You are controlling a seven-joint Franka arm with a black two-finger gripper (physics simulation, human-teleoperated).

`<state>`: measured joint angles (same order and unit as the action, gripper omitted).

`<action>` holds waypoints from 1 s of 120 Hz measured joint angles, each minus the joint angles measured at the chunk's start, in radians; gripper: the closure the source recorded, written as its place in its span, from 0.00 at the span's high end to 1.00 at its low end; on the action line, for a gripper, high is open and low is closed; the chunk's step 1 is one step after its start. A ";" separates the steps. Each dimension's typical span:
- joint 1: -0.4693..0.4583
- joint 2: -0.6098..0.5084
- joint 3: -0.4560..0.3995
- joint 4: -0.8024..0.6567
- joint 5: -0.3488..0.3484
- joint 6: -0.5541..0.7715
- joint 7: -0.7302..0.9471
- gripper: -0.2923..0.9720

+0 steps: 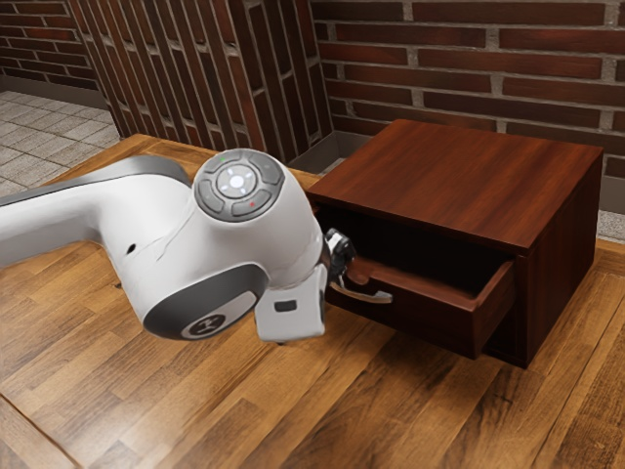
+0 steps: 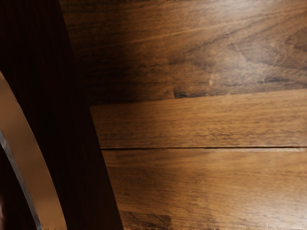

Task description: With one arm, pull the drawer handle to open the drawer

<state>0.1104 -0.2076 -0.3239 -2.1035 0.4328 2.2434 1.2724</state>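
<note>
Step in hand: the pull stroke. We find the drawer (image 1: 441,295) partly out of the cabinet (image 1: 459,176), its front standing clear of the cabinet face with a dark gap above it. The cabinet sits on the table (image 1: 293,410) toward 3 o'clock in the exterior view. The end effector (image 1: 341,262) is at the handle (image 1: 369,292), which extends from it toward 4 o'clock. We cannot tell whether it is clenched on the handle or released, as the wrist housing hides the contact.

In the wrist view, the handle (image 2: 24,163) runs as a curved band just beside the dark drawer front (image 2: 62,120), with the table (image 2: 201,120) beyond.

Next move, in our judgement: confirm the grip, then draw straight back along the drawer's travel, toward 8 o'clock in the exterior view, holding height constant to avoid binding.
</note>
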 joint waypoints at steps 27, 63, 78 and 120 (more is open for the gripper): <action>-0.006 -0.028 -0.004 -0.022 -0.022 -0.025 -0.006 0.74; -0.017 -0.073 -0.013 -0.062 -0.030 -0.033 -0.017 0.75; -0.016 -0.096 -0.018 -0.085 -0.037 -0.034 -0.021 0.75; -0.014 -0.147 -0.041 -0.094 -0.083 -0.115 -0.019 0.75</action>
<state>0.0964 -0.3543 -0.3648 -2.1976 0.3494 2.1287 1.2538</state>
